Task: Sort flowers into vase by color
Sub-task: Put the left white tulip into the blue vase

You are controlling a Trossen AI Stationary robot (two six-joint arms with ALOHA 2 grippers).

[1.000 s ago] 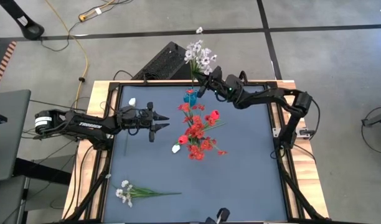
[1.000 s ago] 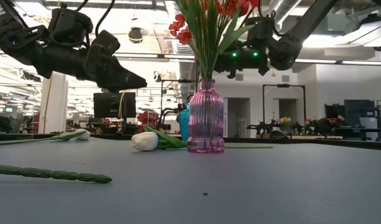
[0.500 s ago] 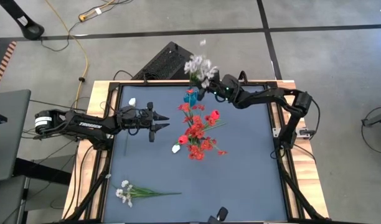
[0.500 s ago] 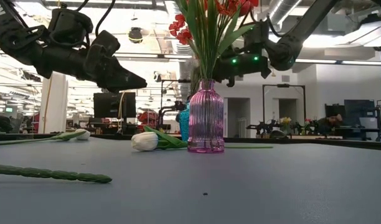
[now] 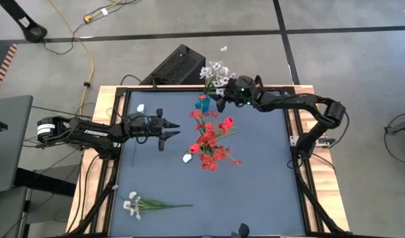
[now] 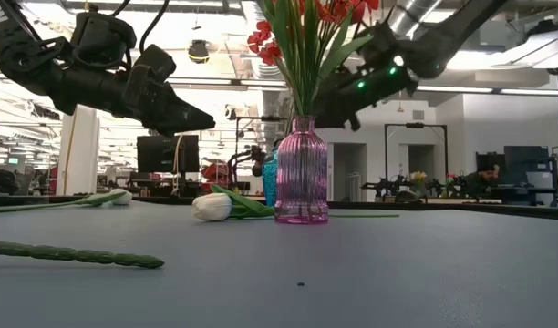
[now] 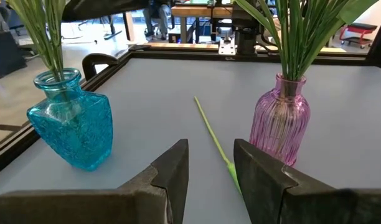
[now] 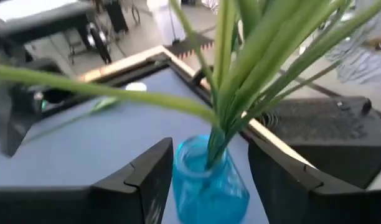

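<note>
Above the blue vase (image 5: 202,103), right claw (image 5: 220,100) now released — white spray (image 5: 214,71) dropped in; left claw (image 5: 171,129) parted

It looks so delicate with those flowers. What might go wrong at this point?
The right gripper, fingers open, sits right at the small blue glass vase; a clumsy retreat might snag the whitish blossom spray in it or tip the vase. White flowers lie loose on the dark grey table: a white tulip beside the pink ribbed glass vase and a white spray near the front. Reaching for the tulip may bump the pink vase.
</note>
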